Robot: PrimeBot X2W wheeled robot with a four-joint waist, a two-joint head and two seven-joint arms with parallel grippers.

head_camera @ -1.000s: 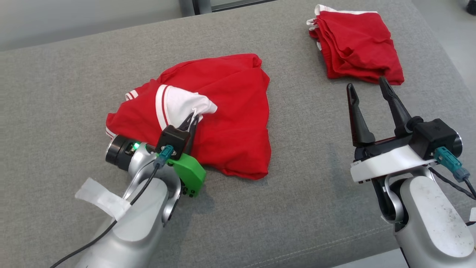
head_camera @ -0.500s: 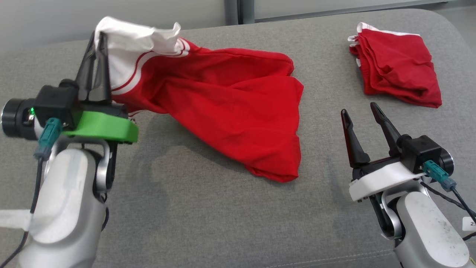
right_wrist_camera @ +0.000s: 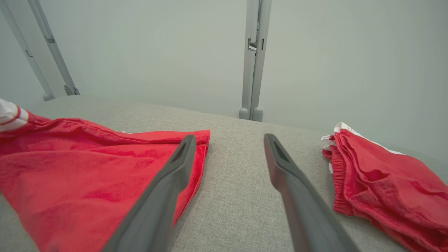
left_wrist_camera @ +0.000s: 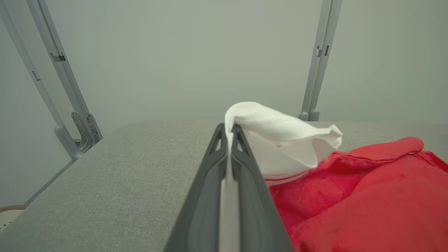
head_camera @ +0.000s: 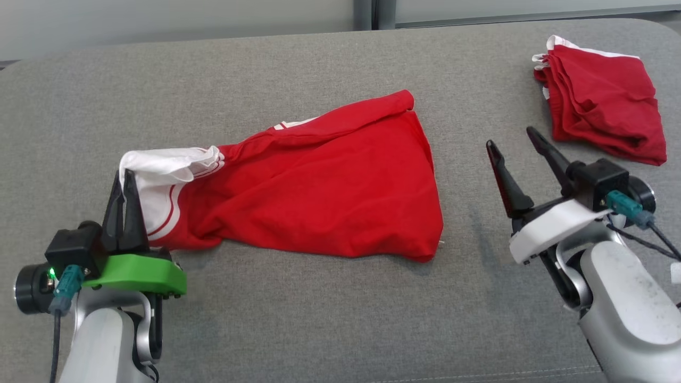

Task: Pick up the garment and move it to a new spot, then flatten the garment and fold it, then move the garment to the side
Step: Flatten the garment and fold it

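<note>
A red garment (head_camera: 330,197) with a white, red-striped sleeve (head_camera: 159,170) lies stretched across the grey cushion (head_camera: 298,319). My left gripper (head_camera: 123,178) is shut on the white sleeve at the garment's left end; the left wrist view shows the sleeve (left_wrist_camera: 280,140) pinched between the closed fingers (left_wrist_camera: 210,196), with red cloth (left_wrist_camera: 367,203) to the right. My right gripper (head_camera: 511,141) stands open over bare cushion, to the right of the garment's hem. In the right wrist view the garment (right_wrist_camera: 87,175) lies left of the spread fingers (right_wrist_camera: 168,196).
A second red garment (head_camera: 601,98), folded, sits at the back right of the cushion, also seen in the right wrist view (right_wrist_camera: 388,189). A pale wall with metal posts (right_wrist_camera: 253,59) stands behind the cushion's far edge.
My left gripper lifted the white sleeve, carried it left and lowered it toward the cushion, pulling the crumpled garment out long. The head camera has shifted too. The right gripper stayed open.
</note>
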